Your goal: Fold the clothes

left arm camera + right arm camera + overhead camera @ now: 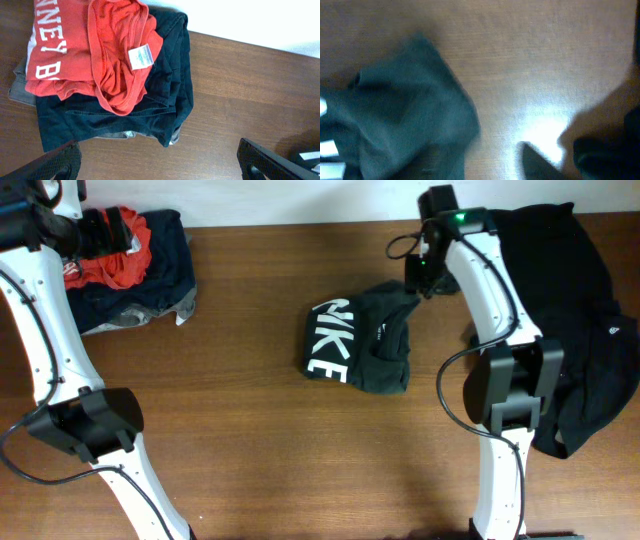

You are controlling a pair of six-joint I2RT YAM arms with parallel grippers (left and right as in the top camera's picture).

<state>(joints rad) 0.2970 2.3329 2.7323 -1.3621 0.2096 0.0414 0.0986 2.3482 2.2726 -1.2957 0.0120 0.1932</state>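
Closest up, the black elbow joints of the 2 white arms stand over the near half of the wooden table (250, 440), the left arm (45, 330) on one side and the right arm (487, 285) on the other. Both reach away toward the far edge.

Beyond them, in the middle of the table, lies a black T-shirt (358, 345). It is crumpled into a loose bundle, with big white block letters showing on its left part. The right gripper (416, 278) hangs at the shirt's far right corner. Its own camera is blurred: the dark cloth lies off to one side of a finger (537, 162), and I cannot tell whether the jaws are apart or closed.

Just right of that arm, a heap of black clothes (580, 310) spreads along the table's right edge, with 1 small white logo (614, 330) on it.

At the far left corner, the left gripper (162, 162) hovers above a pile, its fingers spread wide with nothing between them. On top is a red garment (105, 55) with white lettering and a white label (141, 56). A navy garment (165, 100) lies beneath it, and a grey garment (20, 82) peeks out at the edge.
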